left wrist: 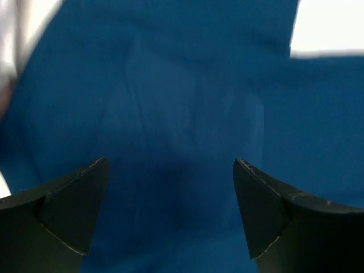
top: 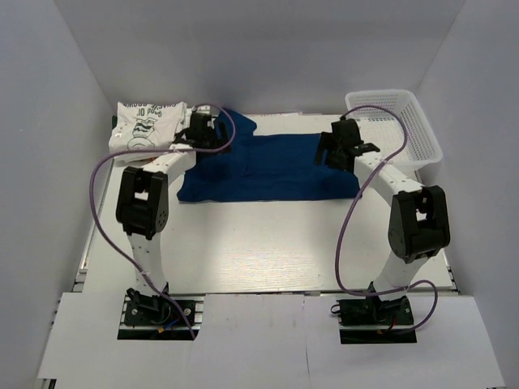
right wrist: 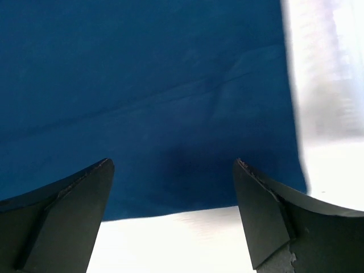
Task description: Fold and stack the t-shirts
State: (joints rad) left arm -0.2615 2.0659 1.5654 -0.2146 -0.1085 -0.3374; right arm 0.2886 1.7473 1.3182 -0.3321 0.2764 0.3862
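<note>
1. White t-shirt (top: 148,126), folded, at the far left corner of the desk (top: 268,243): two rows of dark printed lettering along its far edge, upside down as seen from the top camera. The characters are small and blurred, but can be partly read: "GOOD OL'", with "BROWN" in the row beyond it.
2. Same white t-shirt: a dark cartoon graphic sits just nearer than the lettering. Whether it holds any writing cannot be told.
3. Navy t-shirt (top: 272,166), spread across the far middle of the desk: plain blue cloth in the top view and both wrist views.
4. Readable text, brand, number or sign, all views: "GOOD OL'" and "BROWN" on the white t-shirt.
</note>
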